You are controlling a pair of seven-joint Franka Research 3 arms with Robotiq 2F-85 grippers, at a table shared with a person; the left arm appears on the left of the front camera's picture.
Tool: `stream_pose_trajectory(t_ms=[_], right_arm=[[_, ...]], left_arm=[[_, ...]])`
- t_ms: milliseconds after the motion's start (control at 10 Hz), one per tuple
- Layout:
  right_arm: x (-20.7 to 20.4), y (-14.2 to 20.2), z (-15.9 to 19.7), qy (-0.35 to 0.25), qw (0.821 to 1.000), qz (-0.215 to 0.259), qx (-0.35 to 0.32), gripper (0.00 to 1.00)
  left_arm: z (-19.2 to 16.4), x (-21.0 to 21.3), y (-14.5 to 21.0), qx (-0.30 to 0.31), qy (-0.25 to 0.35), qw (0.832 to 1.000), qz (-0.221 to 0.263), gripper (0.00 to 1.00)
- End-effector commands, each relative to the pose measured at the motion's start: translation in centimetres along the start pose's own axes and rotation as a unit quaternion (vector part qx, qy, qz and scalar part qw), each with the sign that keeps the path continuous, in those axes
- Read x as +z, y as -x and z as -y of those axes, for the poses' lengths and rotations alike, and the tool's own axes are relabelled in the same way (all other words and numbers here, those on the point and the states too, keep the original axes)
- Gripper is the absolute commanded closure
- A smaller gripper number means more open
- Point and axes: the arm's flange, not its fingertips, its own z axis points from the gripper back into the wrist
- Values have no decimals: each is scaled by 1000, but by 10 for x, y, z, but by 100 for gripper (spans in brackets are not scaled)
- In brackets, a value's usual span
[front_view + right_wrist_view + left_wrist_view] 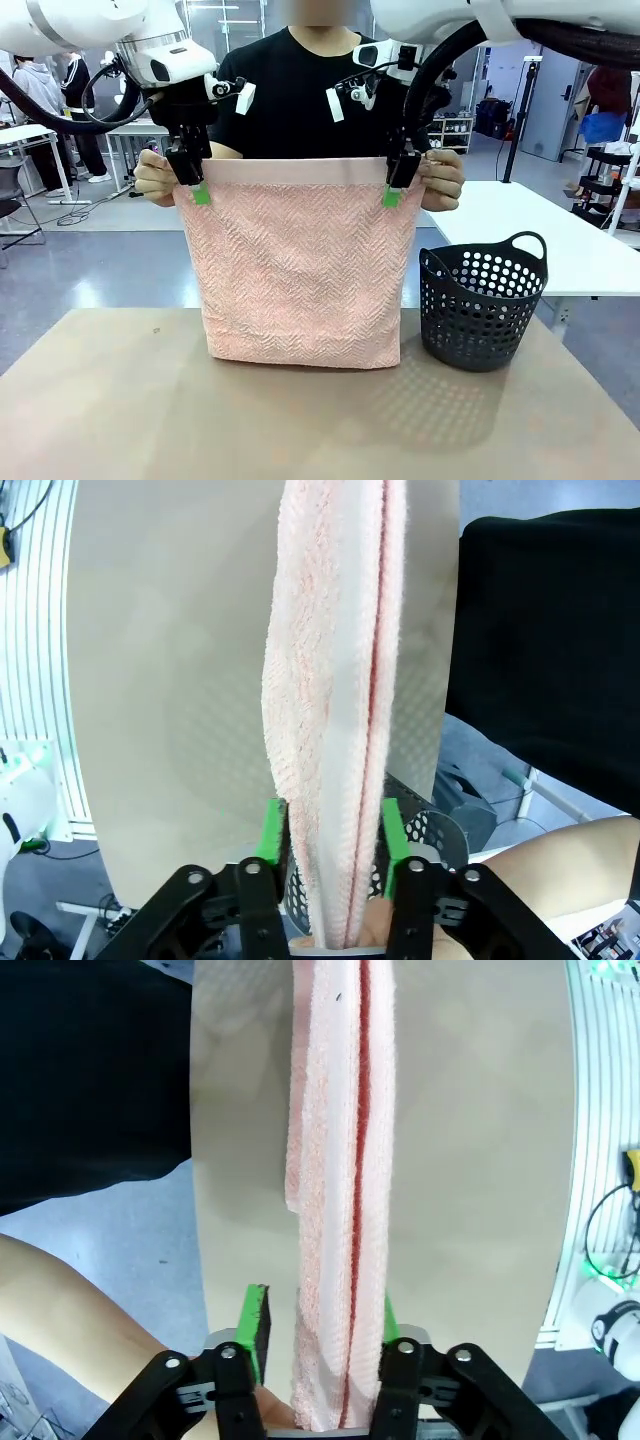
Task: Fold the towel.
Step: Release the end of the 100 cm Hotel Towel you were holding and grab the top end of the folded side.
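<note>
The salmon-pink towel (300, 280) hangs doubled and upright over the table, its lower edge resting on the tabletop. A person's hands (152, 178) hold its two top corners. My left gripper (197, 190) is closing on the top left corner, just inside the person's hand. In the left wrist view the towel (340, 1160) runs between the left gripper's (320, 1328) green pads, one pad a sliver off it. My right gripper (395, 190) is closing on the top right corner. The right wrist view shows the towel (335, 680) between the pads of the right gripper (335, 830), not yet pinched.
A dark perforated basket (480, 310) stands on the brown table (100, 400) right of the towel, and its rim (440, 830) shows below the right gripper. The person stands close behind the towel at the far edge. The near half of the table is bare.
</note>
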Motion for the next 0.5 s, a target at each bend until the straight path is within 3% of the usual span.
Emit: stream_pose_trajectory(t_ms=[0, 100, 400], right_arm=[[1, -1, 0, 2, 1000, -10, -13, 98], [1, -1, 0, 2, 1000, -12, -13, 100], [0, -2, 2, 1, 1000, -12, -18, 100]], left_arm=[[4, 4, 3, -8, 7, 1000, 5, 92], [5, 5, 5, -6, 8, 1000, 7, 100], [8, 6, 8, 6, 2, 1000, 10, 100]])
